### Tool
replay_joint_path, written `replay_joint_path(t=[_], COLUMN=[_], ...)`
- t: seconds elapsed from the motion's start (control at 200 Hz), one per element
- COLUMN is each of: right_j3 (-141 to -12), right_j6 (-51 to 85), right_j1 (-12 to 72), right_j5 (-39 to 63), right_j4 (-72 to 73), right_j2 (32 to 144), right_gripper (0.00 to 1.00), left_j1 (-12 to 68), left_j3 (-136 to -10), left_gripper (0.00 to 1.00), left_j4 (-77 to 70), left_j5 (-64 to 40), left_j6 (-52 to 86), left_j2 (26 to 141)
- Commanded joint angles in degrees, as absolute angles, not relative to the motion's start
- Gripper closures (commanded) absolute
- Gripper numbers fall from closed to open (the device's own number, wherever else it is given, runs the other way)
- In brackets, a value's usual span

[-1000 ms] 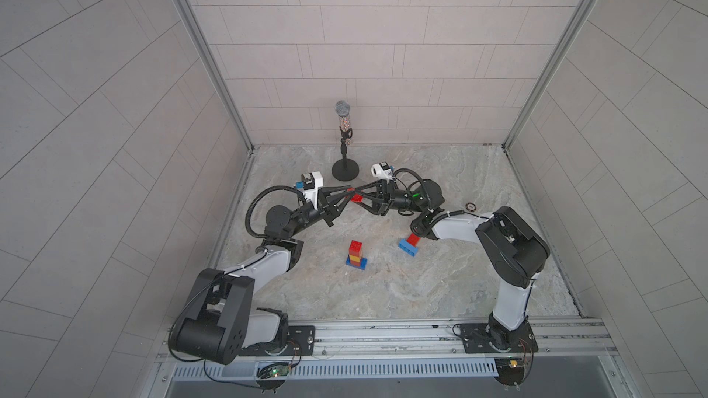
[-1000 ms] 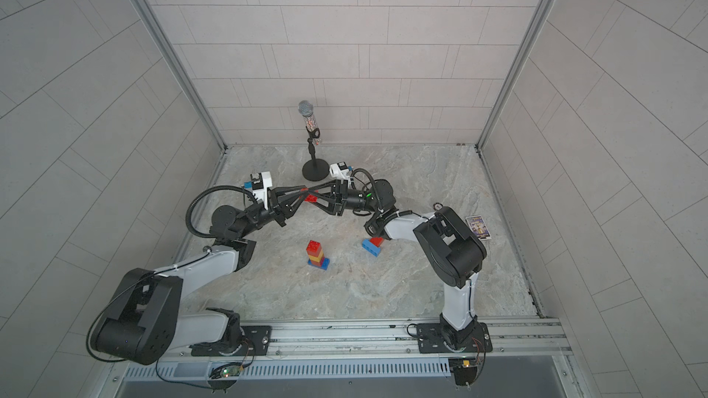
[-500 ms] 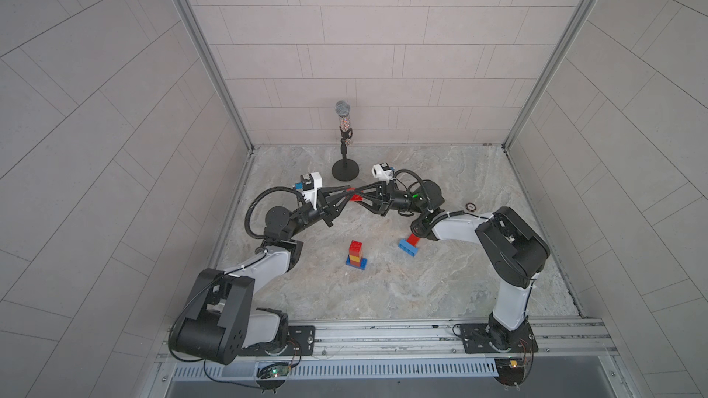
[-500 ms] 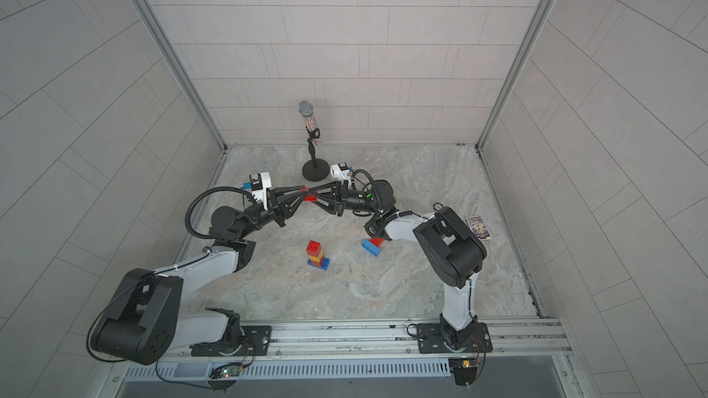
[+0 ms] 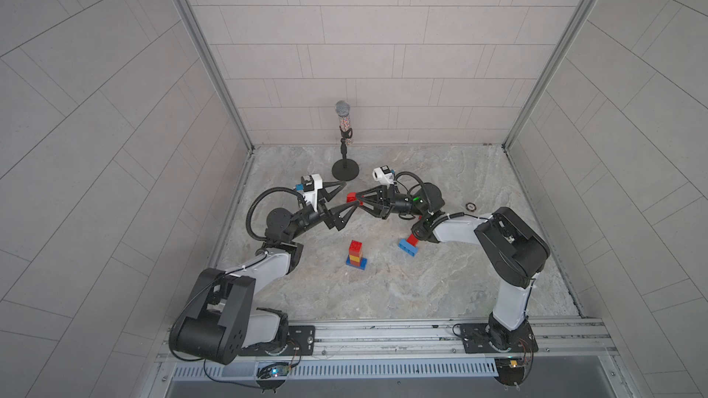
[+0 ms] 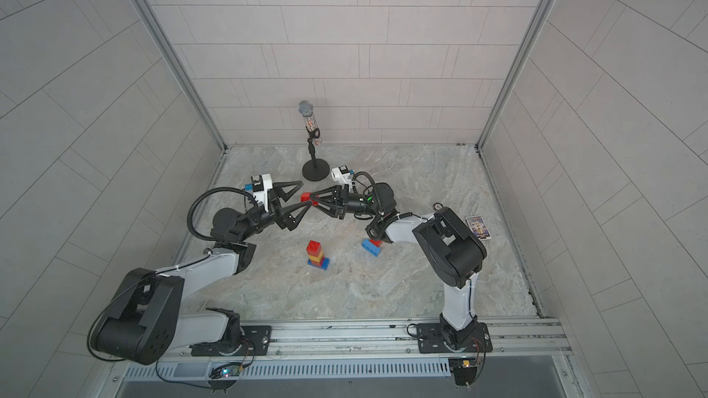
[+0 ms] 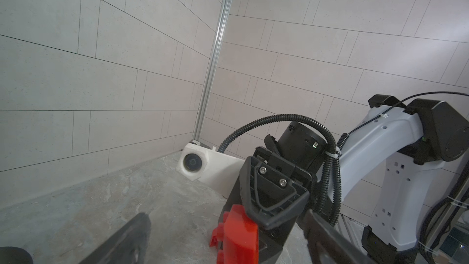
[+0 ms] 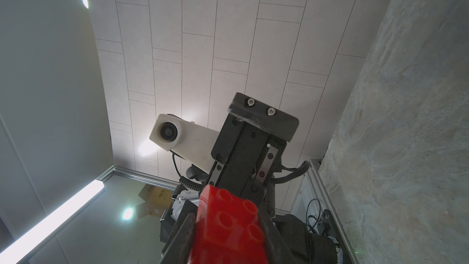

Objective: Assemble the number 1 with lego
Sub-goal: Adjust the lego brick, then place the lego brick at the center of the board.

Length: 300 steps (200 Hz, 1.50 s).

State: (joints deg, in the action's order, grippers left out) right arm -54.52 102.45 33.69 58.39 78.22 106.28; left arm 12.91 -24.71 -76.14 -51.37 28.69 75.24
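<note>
A robotics lab test cell: panelled walls, marbled floor, metal mounting rail.

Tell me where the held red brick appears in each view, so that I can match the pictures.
Top view: red brick near the centre, in the right gripper, below the microphone stand.
Top view: same spot, a little left of centre.
Left wrist: close to the lens, before that gripper's finger.
Right wrist: close to the lens, studs showing, between that gripper's fingers.
Shared landmark: the right gripper, shut on it in all four.

Pale tiled walls, perhaps stone floor
</note>
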Motion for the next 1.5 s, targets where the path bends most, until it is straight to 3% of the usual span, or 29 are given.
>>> replay_joint_path(t=[0.0, 0.14, 0.24, 0.34, 0.45, 0.545, 0.695, 0.79, 0.881, 1.081, 1.496], right_j3=[-54.67, -53.74, -53.07, -55.42, -64.53, -69.78, -66.96, -63.21, -60.40, -57.25, -60.64], right_j6=[99.90, 93.10, 80.37, 58.22, 24.44, 11.69, 5.24, 2.81, 0.40, -0.25, -2.36], right_j1=[33.19, 31.25, 29.81, 29.83, 31.54, 33.44, 35.66, 39.33, 43.85, 47.26, 47.37], right_j5=[61.78, 65.38, 67.61, 67.23, 56.56, 47.05, 32.55, 24.83, 17.93, 10.49, -3.23], right_j4=[80.95, 77.12, 64.09, 37.21, -5.50, -20.89, -21.88, -18.92, -16.03, -10.29, -3.88], right_j2=[106.79, 105.49, 102.22, 96.63, 90.73, 89.39, 85.58, 83.28, 82.05, 81.42, 96.38], right_gripper=[0.95, 0.96, 0.96, 0.96, 0.96, 1.00, 1.00, 1.00, 1.00, 1.00, 1.00], left_j1=[12.93, 10.99, 9.52, 8.88, 8.26, 7.20, 6.66, 6.68, 6.64, 6.07, 5.94], left_j3=[-24.76, -25.31, -24.47, -24.29, -27.08, -29.30, -29.86, -31.53, -31.22, -23.84, -24.11], left_gripper=[0.00, 0.00, 0.00, 0.00, 0.00, 0.00, 0.00, 0.00, 0.00, 0.00, 0.00], left_j4=[-77.95, -77.75, -77.75, -76.71, -70.81, -61.88, -36.48, -11.93, 1.27, 0.99, -0.79], left_j5=[-51.80, -53.19, -53.79, -53.96, -54.40, -52.47, -41.56, -25.04, -10.16, -2.22, -1.80], left_j6=[30.28, 36.81, 40.62, 43.37, 45.62, 44.89, 31.12, 20.55, 20.45, 24.67, 25.14], left_j2=[74.69, 75.13, 75.72, 77.13, 79.85, 81.25, 74.37, 65.67, 58.41, 50.46, 57.09])
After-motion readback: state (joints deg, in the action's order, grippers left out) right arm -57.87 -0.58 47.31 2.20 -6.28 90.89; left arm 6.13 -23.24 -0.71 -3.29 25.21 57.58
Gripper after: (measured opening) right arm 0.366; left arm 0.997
